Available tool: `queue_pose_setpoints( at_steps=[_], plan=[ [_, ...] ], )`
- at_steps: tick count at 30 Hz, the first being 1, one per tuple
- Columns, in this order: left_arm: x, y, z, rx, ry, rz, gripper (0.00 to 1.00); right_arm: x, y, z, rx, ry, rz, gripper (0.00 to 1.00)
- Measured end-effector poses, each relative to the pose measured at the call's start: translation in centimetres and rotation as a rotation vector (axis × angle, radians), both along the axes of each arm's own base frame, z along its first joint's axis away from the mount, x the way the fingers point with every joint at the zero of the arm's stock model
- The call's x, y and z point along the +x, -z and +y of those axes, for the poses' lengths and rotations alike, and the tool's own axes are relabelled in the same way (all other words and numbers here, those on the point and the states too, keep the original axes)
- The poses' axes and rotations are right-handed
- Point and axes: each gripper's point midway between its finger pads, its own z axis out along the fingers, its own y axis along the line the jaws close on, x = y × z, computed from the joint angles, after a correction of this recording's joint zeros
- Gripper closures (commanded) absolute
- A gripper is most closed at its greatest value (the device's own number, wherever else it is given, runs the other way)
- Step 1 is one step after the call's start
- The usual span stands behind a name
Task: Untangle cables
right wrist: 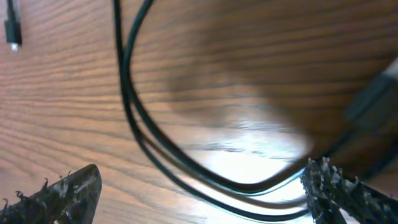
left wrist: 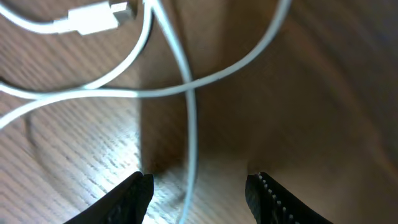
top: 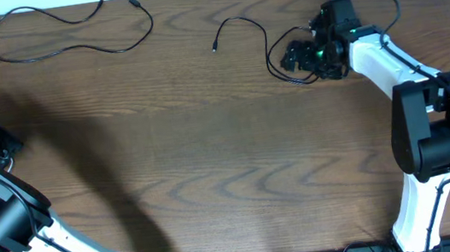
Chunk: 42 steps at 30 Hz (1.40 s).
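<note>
White thin cord (left wrist: 192,124) runs 12-to-6 between half-open left gripper (left wrist: 199,186) jaws, ungripped; wide-open right gripper (right wrist: 202,186) straddles thin black cord (right wrist: 126,93), empty.

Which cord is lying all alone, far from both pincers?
The longer black cord, looped at the far left. The shorter black cord lies under the right pincer, the white cord under the left pincer.
</note>
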Motion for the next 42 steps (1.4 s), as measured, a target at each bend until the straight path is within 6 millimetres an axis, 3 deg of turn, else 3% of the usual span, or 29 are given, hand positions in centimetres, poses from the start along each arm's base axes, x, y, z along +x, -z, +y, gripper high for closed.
queue_pose_setpoints(
  at_steps=[10, 15, 19, 23, 25, 30, 34, 37, 42],
  plan=[
    [-2.6, 0.3, 2.0, 0.076, -0.052, 0.103, 0.46, -1.6, -0.2, 5.7, 0.005, -0.122, -0.015, 0.01],
    [-3.3, 0.0, 3.6, 0.123, -0.083, 0.113, 0.46, -1.4, -0.9, 8.4, 0.022, -0.173, -0.078, 0.01],
    [-3.3, -0.3, 4.5, 0.160, -0.095, 0.108, 0.39, -1.5, -1.2, 10.0, 0.031, -0.204, -0.106, 0.01],
    [-2.4, -1.9, 5.4, 0.205, -0.103, 0.053, 0.39, -1.9, -1.3, 11.2, 0.035, -0.229, -0.115, 0.01],
    [-1.4, -4.0, 5.6, 0.225, -0.096, -0.015, 0.39, -1.9, -1.5, 11.5, 0.038, -0.234, -0.125, 0.01],
    [1.6, -8.5, 4.6, 0.204, -0.036, -0.213, 0.39, -1.6, -1.5, 11.1, 0.038, -0.224, -0.128, 0.01],
    [4.5, -10.3, 2.6, 0.121, 0.047, -0.372, 0.39, -1.2, -1.3, 9.3, 0.034, -0.184, -0.103, 0.01],
    [6.5, -11.0, 0.7, 0.066, 0.109, -0.453, 0.34, -0.6, -1.4, 7.0, 0.031, -0.132, -0.083, 0.01],
    [10.7, -12.1, -3.5, 0.000, 0.191, -0.548, 0.27, 1.3, -3.4, 1.7, 0.032, -0.017, -0.112, 0.01]
  ],
)
